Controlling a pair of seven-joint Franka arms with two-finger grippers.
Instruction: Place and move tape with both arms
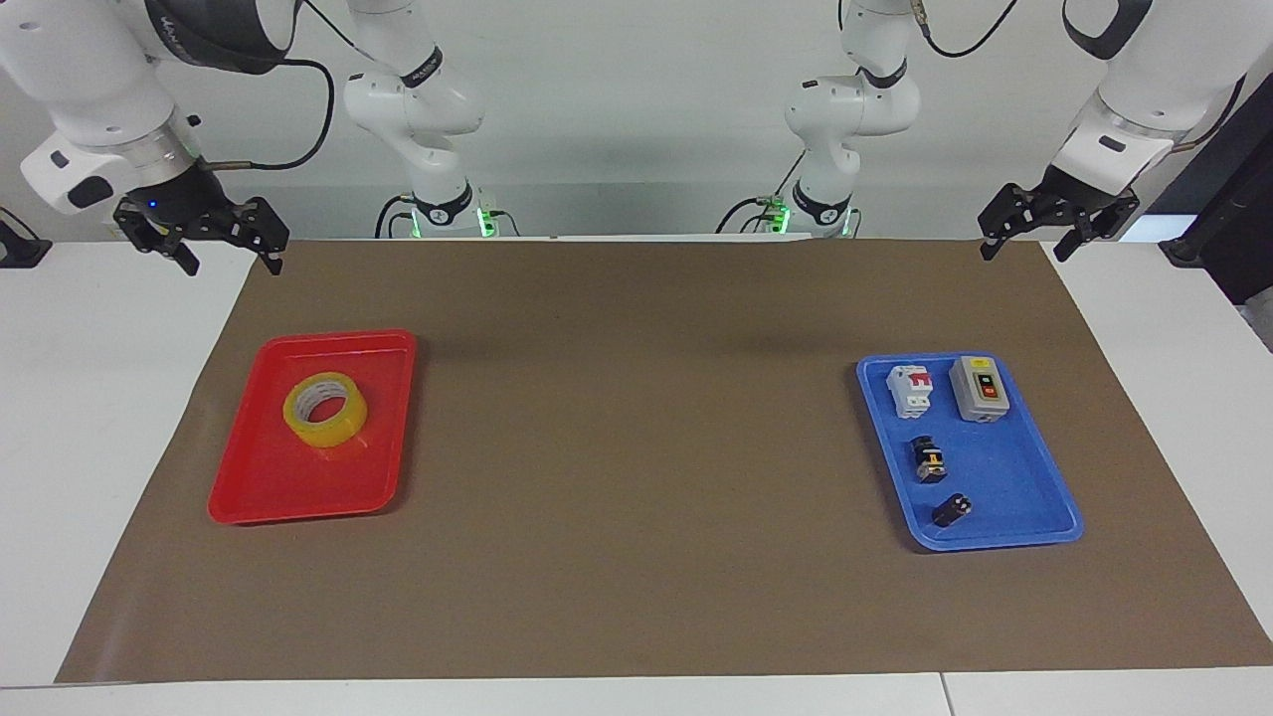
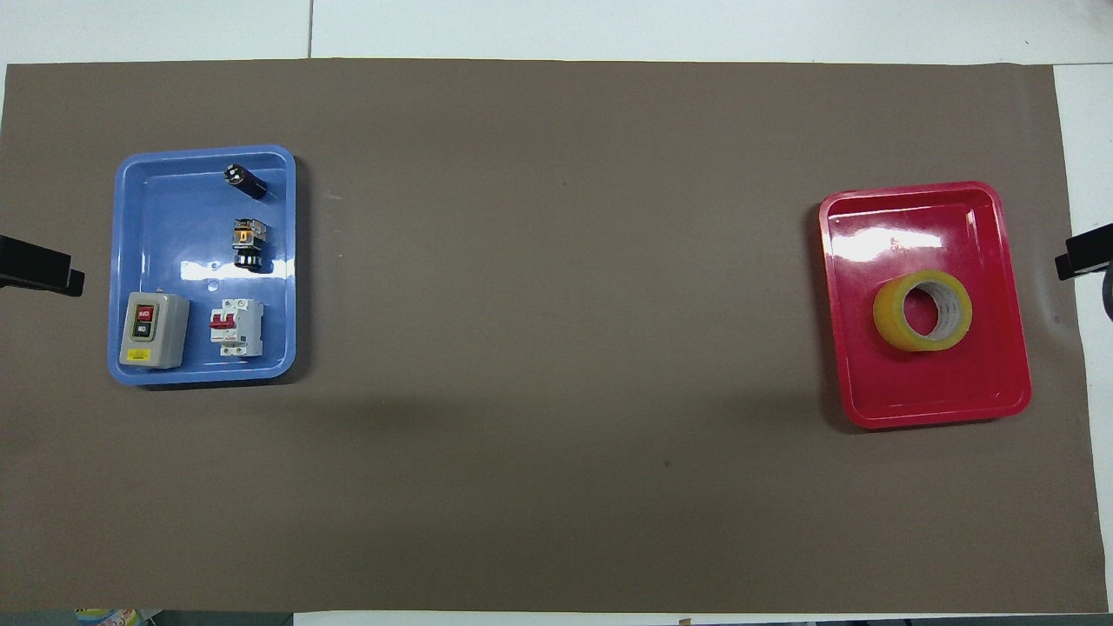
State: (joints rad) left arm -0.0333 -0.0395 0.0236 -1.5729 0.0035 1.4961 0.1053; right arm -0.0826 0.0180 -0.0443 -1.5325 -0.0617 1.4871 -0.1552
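Observation:
The yellow tape roll with a white core lies flat in the red tray at the right arm's end of the table. It also shows in the overhead view. My right gripper is open and empty, raised over the brown mat's edge, well apart from the tape. One of its fingers shows at the overhead view's edge. My left gripper is open and empty, and waits raised over the mat's corner at the left arm's end.
A blue tray at the left arm's end holds a grey switch box, a white circuit breaker and two small black parts. A brown mat covers the table between the trays.

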